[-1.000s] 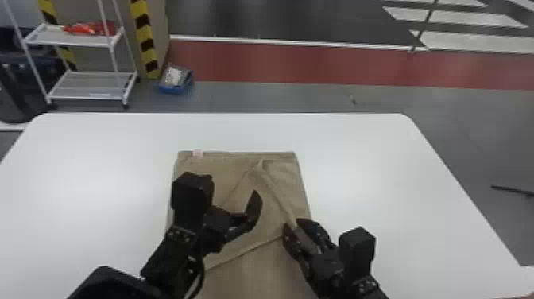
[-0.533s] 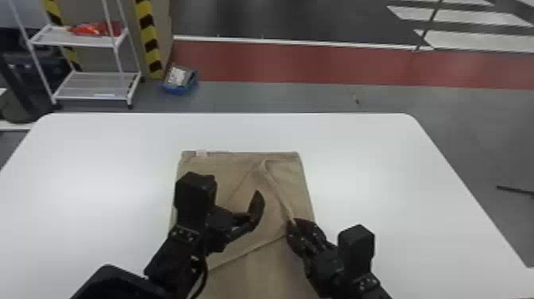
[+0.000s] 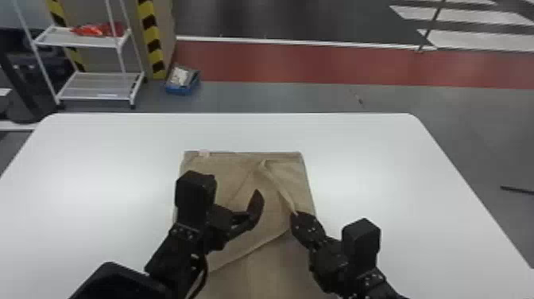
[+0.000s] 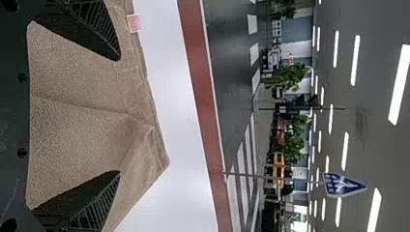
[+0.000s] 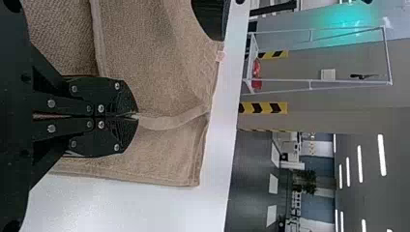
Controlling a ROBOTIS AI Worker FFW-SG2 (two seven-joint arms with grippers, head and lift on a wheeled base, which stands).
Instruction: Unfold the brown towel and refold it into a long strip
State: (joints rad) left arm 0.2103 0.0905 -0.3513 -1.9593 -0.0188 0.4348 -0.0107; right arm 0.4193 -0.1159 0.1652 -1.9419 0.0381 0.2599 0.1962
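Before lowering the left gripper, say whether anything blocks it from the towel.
Nothing visible does: the left gripper is open over the towel, cloth in sight between its fingers. The right gripper pinches a fold farther right.

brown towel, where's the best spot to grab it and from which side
Probably the raised edge on the towel's right half, pinched from the robot's near right with one finger on each side. It stands up as a narrow ridge, while the layers around it lie fairly flat and offer less to grip. The right gripper is shut on it that way.
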